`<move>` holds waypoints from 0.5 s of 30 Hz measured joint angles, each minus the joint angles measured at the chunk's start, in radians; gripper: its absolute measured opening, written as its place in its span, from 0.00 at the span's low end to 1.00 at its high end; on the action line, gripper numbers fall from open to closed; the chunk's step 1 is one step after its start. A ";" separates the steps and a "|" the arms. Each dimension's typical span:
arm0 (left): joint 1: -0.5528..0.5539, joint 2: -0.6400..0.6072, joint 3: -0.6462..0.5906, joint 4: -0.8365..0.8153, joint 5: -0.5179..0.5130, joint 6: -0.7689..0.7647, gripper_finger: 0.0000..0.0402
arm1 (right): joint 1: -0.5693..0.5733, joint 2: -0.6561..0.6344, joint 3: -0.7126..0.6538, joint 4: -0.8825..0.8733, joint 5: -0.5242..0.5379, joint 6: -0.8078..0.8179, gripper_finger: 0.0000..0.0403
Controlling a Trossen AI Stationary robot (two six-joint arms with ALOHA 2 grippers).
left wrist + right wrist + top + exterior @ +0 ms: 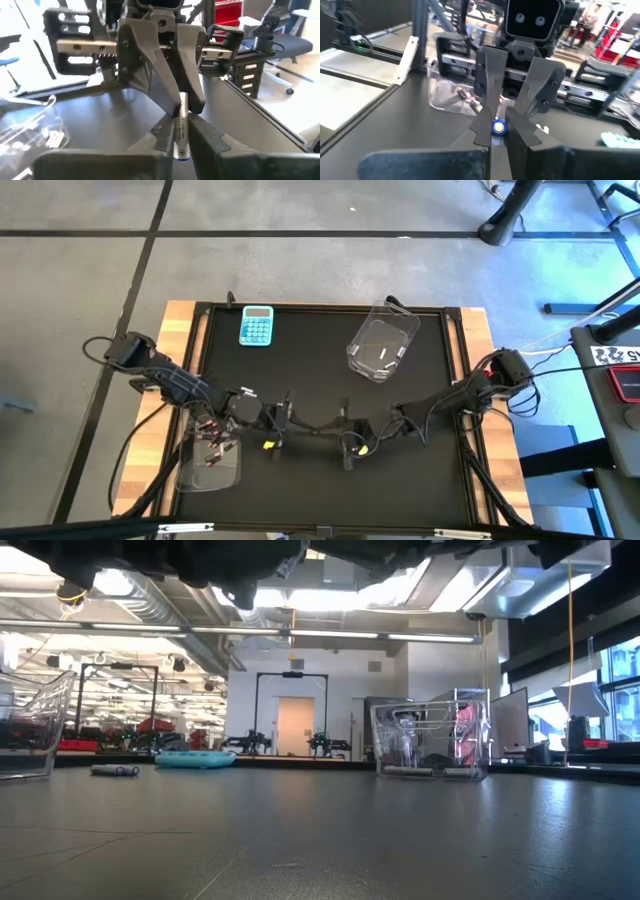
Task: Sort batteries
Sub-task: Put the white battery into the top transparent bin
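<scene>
Two grippers meet mid-table, left gripper [181,134] and right gripper [498,131] both pinched together on one silvery-white battery [182,131] between them.

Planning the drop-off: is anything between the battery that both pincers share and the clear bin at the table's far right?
Nothing visible. The battery sits between the left pincer and right pincer mid-table; bare mat runs to the clear bin. The calculator lies off that line.
</scene>
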 joint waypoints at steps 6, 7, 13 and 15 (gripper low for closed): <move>0.030 -0.003 -0.004 -0.122 0.013 -0.151 0.34 | 0.007 -0.130 -0.004 -0.221 0.157 0.072 0.07; 0.036 -0.002 -0.004 -0.141 0.013 -0.175 0.37 | 0.002 -0.164 -0.004 -0.266 0.200 0.082 0.07; 0.046 -0.002 -0.004 -0.151 -0.004 -0.224 0.45 | -0.149 -0.382 -0.003 -0.594 0.246 0.229 0.07; 0.045 -0.002 -0.004 -0.145 -0.007 -0.219 0.45 | -0.252 -0.435 -0.003 -0.722 0.244 0.292 0.07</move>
